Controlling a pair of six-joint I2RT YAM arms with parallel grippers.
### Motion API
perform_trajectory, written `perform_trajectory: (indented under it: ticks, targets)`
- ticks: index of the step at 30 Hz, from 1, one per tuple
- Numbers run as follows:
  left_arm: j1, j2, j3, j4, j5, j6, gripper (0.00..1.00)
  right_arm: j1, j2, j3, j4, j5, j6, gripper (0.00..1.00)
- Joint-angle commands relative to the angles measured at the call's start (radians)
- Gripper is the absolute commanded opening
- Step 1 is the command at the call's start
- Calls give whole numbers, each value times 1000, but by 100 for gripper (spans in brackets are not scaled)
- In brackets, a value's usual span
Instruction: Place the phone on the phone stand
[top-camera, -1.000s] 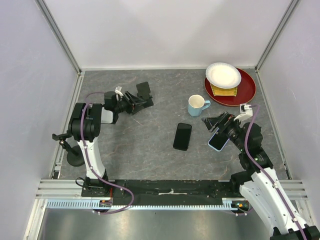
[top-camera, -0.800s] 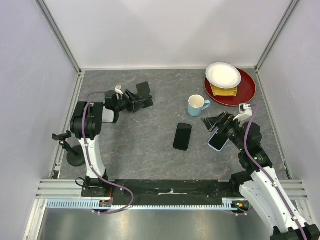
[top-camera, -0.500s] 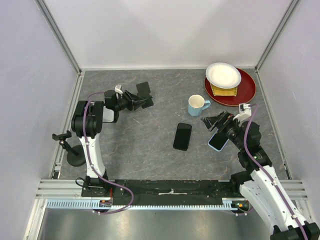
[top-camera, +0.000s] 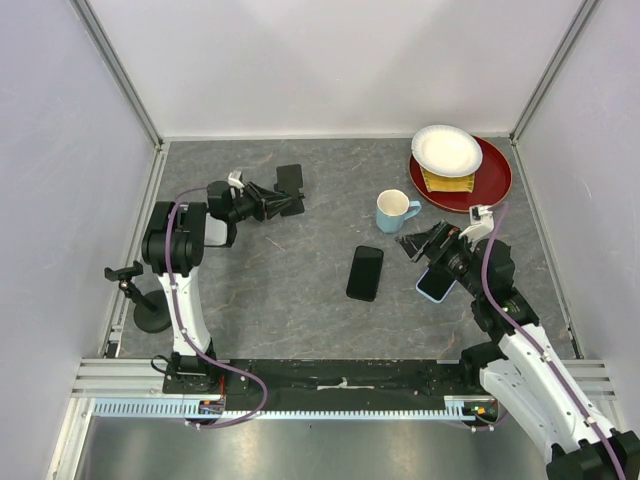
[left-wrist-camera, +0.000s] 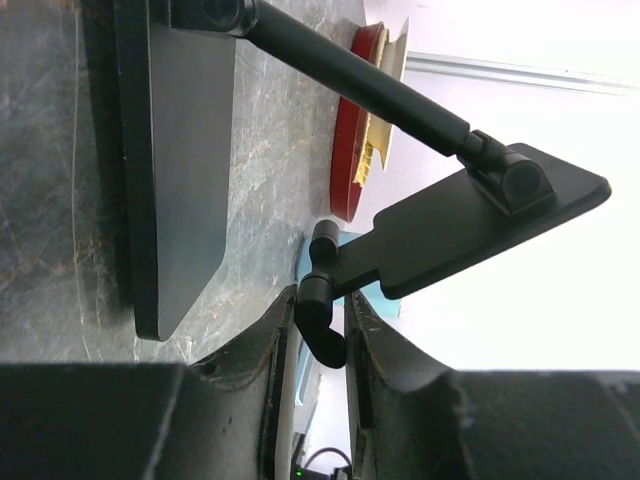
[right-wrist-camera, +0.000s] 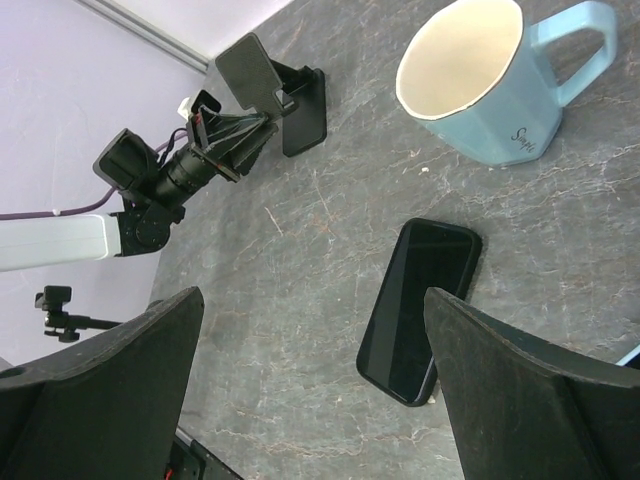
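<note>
A black phone (top-camera: 365, 273) (right-wrist-camera: 420, 295) lies flat, screen up, mid-table. The black phone stand (top-camera: 289, 178) (right-wrist-camera: 275, 95) sits at the back left, with its base plate (left-wrist-camera: 180, 150) flat on the table and its tilted back plate (left-wrist-camera: 480, 225) on a rod. My left gripper (top-camera: 278, 205) (left-wrist-camera: 322, 345) reaches in low from the left, and its fingers press both sides of the stand's hooked front lip (left-wrist-camera: 322, 320). My right gripper (top-camera: 422, 245) (right-wrist-camera: 320, 400) hovers open just right of the phone, holding nothing.
A light-blue mug (top-camera: 395, 210) (right-wrist-camera: 485, 85) stands behind the phone. A second phone in a light-blue case (top-camera: 437, 284) lies under my right wrist. A red plate (top-camera: 495, 185) with a white plate and a yellow cloth is at the back right. A small black tripod clamp (top-camera: 140, 295) stands just inside the table's left edge.
My left gripper's jaws have narrowed from wide apart down onto the stand's lip. My right gripper has edged slightly left and back, still open. The phone has not moved.
</note>
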Motion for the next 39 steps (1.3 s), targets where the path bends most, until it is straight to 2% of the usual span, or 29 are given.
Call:
perform_trajectory:
  ticks: [1, 3, 5, 9, 14, 17, 19, 20, 21, 23, 25, 27, 32, 35, 39]
  targets:
    - [-11, -24, -43, 108, 79, -117, 2, 28, 17, 25, 34, 19, -7, 98]
    - [-32, -34, -90, 159, 88, -192, 2, 57, 43, 38, 18, 43, -16, 98]
    - [-58, -38, -130, 277, 97, -275, 2, 83, 86, 60, 2, 86, -31, 98]
    - [-97, -55, -224, 371, 113, -313, 2, 187, 171, 113, -56, 181, -48, 98]
    - [-141, -113, -271, 271, 143, -225, 2, 282, 243, 140, -76, 274, -76, 98]
    - [-124, -173, -324, 210, 191, -147, 2, 313, 261, 137, -78, 294, -96, 98]
    - [-117, -213, -322, 25, 219, -51, 2, 333, 278, 136, -76, 323, -114, 98]
    - [-115, -251, -310, -78, 222, 76, 2, 342, 286, 136, -72, 333, -120, 98]
    - [-115, -267, -276, -244, 216, 139, 2, 362, 293, 137, -71, 362, -126, 98]
    - [-114, -287, -243, -351, 203, 254, 6, 388, 330, 150, -71, 392, -136, 98]
    - [-100, -287, -224, -424, 206, 292, 9, 439, 365, 166, -70, 437, -128, 98]
    - [-83, -288, -221, -439, 213, 315, 13, 509, 390, 182, -75, 484, -117, 98]
    - [-57, -319, -230, -459, 203, 313, 35, 690, 526, 294, -111, 718, -120, 98]
    - [-42, -319, -230, -461, 211, 306, 39, 738, 648, 402, -142, 806, -122, 98]
    - [-8, -359, -236, -462, 214, 312, 43, 758, 818, 544, -137, 820, -166, 98]
